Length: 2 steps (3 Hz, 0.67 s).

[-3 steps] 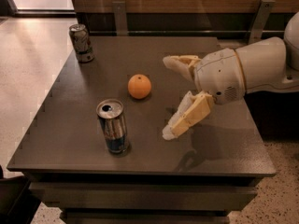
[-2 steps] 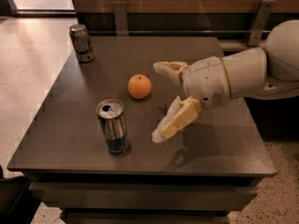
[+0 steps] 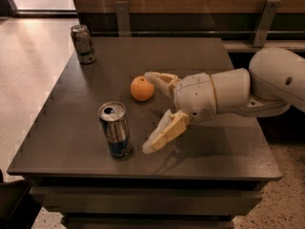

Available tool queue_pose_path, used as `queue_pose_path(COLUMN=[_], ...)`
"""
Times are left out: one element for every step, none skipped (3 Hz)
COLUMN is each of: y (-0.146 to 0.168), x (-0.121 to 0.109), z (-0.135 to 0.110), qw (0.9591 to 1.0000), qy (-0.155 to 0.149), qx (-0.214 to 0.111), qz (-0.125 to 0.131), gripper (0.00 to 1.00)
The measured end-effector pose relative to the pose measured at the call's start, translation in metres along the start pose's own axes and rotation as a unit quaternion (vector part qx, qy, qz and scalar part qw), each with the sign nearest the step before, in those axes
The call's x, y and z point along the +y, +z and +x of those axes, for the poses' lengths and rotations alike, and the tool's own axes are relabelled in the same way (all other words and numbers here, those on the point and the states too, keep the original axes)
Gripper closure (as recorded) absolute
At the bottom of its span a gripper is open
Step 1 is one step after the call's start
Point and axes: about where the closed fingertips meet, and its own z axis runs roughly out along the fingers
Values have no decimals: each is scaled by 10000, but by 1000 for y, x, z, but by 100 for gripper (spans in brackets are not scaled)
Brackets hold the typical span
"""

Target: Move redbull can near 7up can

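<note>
End effector [image 3: 147, 112] spread | moved left, now just beside redbull can [image 3: 115, 129] | 7up can [image 3: 83, 44] unmoved

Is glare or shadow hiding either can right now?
Camera view: no. Daylight washes the floor at left; the redbull can shines on top, body readable; the 7up can at the far-left corner is lit; the open gripper, right of the redbull can by the orange, shadows only the table.
</note>
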Motion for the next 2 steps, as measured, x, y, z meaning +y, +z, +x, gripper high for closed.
queue_pose_path(y=[2, 4], x=[5, 12], z=[6, 9], qw=[9995, 9986], qy=[-68, -107], qx=[-290, -497], qz=[75, 157], gripper=[0, 0])
